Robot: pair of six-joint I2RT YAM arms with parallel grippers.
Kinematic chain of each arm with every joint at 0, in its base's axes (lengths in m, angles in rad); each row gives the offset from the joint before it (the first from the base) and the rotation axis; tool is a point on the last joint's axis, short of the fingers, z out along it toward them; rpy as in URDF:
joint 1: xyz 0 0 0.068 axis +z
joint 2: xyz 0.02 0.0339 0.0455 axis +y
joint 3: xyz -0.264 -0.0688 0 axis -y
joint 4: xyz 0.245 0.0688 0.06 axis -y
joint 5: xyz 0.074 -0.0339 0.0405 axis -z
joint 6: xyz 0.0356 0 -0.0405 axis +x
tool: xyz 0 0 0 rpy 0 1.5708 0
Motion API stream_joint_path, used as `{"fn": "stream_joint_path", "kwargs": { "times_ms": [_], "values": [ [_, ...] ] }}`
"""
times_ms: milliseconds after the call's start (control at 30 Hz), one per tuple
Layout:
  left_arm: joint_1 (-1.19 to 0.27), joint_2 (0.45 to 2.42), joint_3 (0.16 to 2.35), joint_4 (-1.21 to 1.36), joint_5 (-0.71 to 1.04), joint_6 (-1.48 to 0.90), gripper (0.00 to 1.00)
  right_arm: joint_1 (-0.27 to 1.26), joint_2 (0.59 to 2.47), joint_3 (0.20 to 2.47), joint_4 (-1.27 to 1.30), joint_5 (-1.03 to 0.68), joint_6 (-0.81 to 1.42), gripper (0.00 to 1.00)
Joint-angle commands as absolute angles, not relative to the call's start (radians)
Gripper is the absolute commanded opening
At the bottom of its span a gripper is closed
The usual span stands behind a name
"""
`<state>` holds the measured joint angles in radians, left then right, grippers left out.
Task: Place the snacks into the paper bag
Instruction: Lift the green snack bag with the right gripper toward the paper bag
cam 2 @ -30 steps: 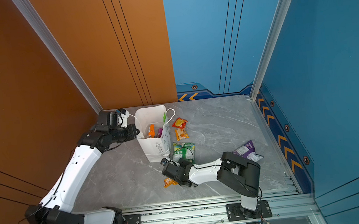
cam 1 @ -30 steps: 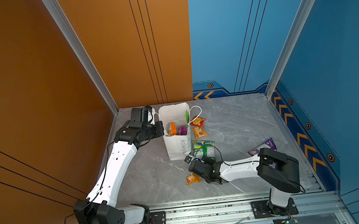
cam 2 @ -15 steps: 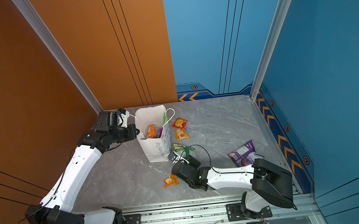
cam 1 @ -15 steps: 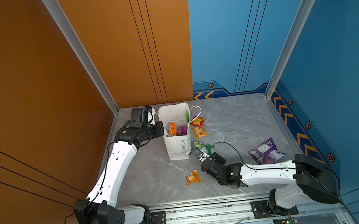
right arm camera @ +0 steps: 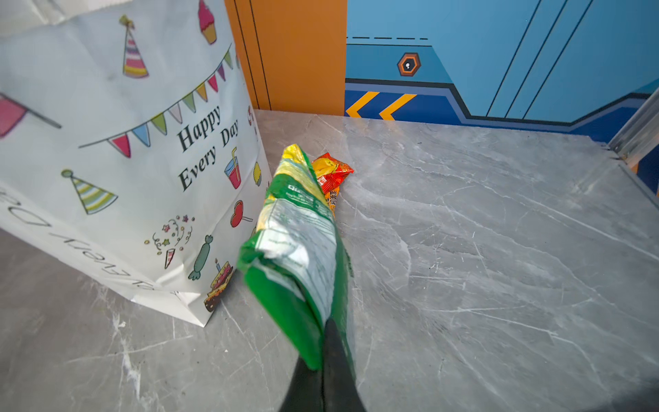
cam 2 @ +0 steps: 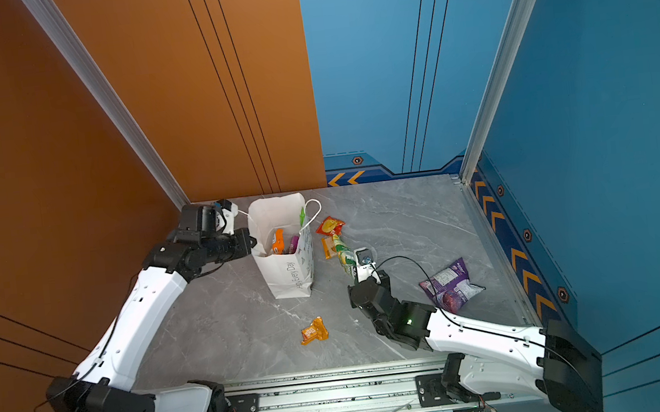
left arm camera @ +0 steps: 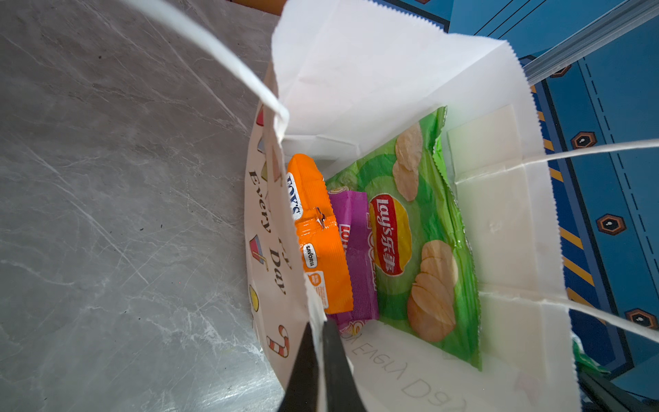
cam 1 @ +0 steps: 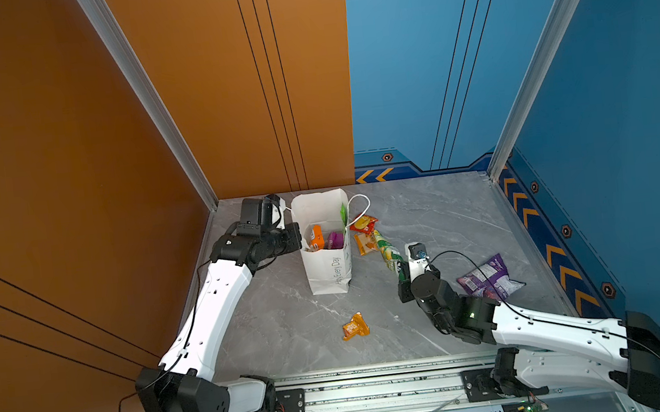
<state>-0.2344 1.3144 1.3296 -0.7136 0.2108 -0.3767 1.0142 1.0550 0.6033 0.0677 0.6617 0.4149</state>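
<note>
The white paper bag stands open at the back left. My left gripper is shut on its rim. Inside lie a green Lay's packet, an orange Fox's packet and a purple packet. My right gripper is shut on the end of a green-white bag, held off the table right of the paper bag. A purple grape bag lies at the right.
A red-yellow packet and an orange one lie beside the bag's right handle. A small orange packet lies near the front. Walls close the back and sides; a metal rail runs along the front.
The right arm has swung out to the right and carried the green-white bag up off the table, away from the small orange packet. The left arm has kept still on the bag's rim.
</note>
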Motion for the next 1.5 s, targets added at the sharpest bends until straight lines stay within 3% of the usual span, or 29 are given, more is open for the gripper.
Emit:
{"fn": "stream_joint_path", "kwargs": {
  "times_ms": [0, 633, 1167, 1467],
  "values": [
    [-0.226, 1.301, 1.319, -0.69, 0.189, -0.339, 0.0, 0.996, 1.002, 0.592, 0.149, 0.631, 0.49, 0.0],
    [-0.234, 1.299, 1.319, -0.69, 0.192, -0.338, 0.0, 0.936, 0.899, 0.847, 0.089, 0.555, 0.324, 0.0],
    [-0.264, 1.276, 1.316, -0.69, 0.141, -0.32, 0.0, 0.954, 1.141, 1.292, -0.011, 0.438, 0.264, 0.0],
    [-0.269, 1.272, 1.318, -0.69, 0.148, -0.321, 0.0, 1.039, 1.269, 1.46, -0.037, 0.401, 0.27, 0.0]
  ]
}}
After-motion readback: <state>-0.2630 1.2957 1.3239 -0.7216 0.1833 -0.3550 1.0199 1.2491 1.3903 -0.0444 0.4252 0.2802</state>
